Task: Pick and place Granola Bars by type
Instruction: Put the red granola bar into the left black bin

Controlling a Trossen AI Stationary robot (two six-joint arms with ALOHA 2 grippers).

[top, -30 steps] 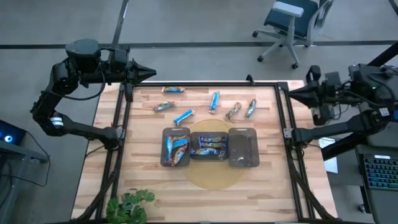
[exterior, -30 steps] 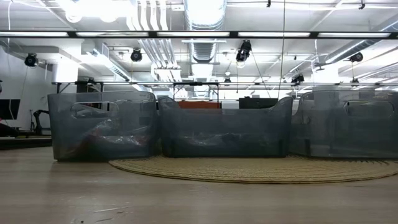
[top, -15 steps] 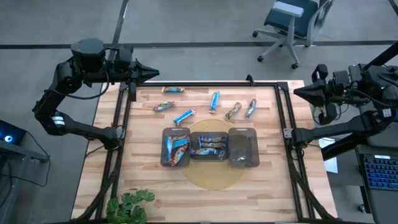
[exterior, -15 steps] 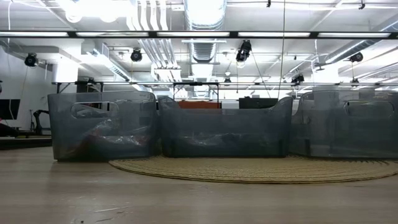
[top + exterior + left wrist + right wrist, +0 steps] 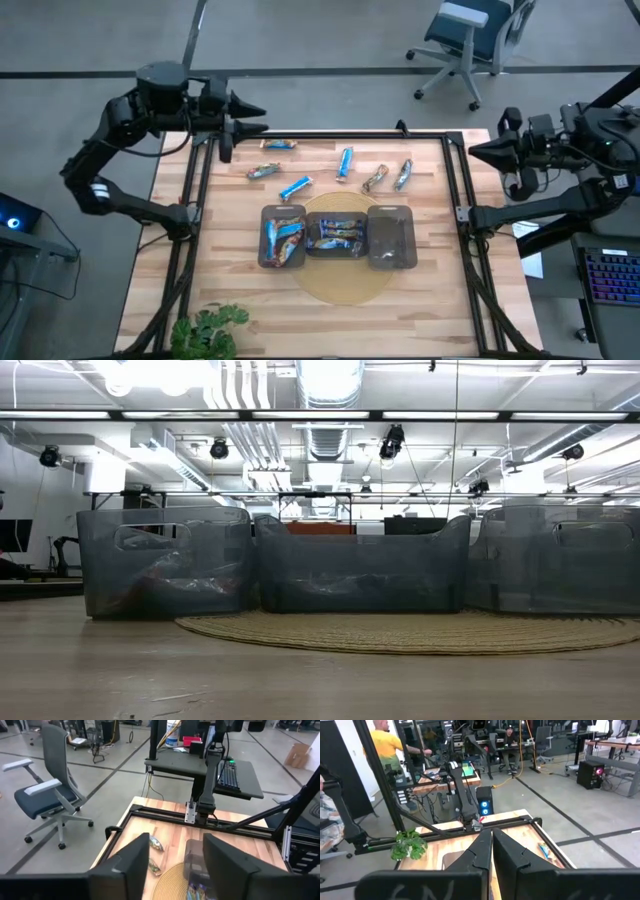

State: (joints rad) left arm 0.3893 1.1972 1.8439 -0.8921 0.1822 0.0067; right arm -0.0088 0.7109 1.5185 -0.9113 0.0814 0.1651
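Approach step, nothing gripped: left gripper [image 5: 262, 128] w/ jaws spread at bench far-left corner, next needs a descent onto loose Granola Bars [image 5: 295, 187] beyond the trays [image 5: 391, 238]; right gripper [image 5: 472, 152] waits off-bench, jaws together.

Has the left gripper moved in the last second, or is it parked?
Yes. In the high view the left gripper, jaws open and empty, has advanced rightward along the table's far edge, ending closer to the blue bar lying there.

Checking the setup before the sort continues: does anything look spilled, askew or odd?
Nothing spilled or damaged. Six granola bars lie scattered at varied angles on the table beyond the three trays, unsorted. Left gripper and right gripper hover at the edges.
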